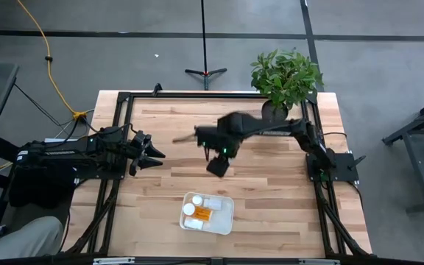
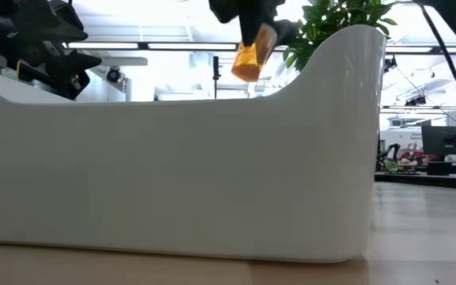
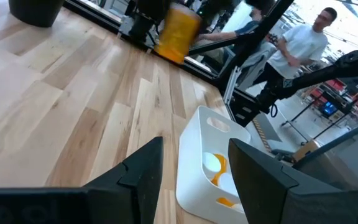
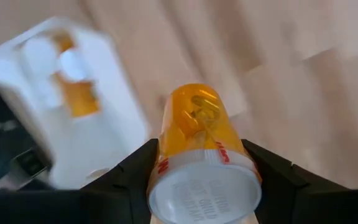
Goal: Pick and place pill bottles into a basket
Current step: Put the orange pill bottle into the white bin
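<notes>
My right gripper (image 1: 218,165) hangs over the table's middle, shut on an orange pill bottle (image 4: 197,130) with a white cap (image 4: 204,193). The bottle also shows in the low view (image 2: 253,51) and in the left wrist view (image 3: 178,31). The white basket (image 1: 224,219) stands on the table nearer the front edge, with other white-capped orange bottles (image 1: 199,211) lying in it. It also shows in the right wrist view (image 4: 114,134). My left gripper (image 1: 157,156) is open and empty at the table's left, pointing toward the basket (image 3: 191,155). My right gripper pinches the bottle between its two fingers (image 4: 135,168) at the cap end, on the sides just under the white cap (image 4: 173,163). The fingers come from above, slanting down. The orange body (image 2: 248,63) sticks out below the fingers, tilted and clear of the table.
A potted plant (image 1: 285,77) stands at the table's far right corner. Black frame rails (image 1: 116,140) run along the table's sides. A person (image 3: 303,43) stands in the room beyond the table. Bare wood lies between the grippers and the basket.
</notes>
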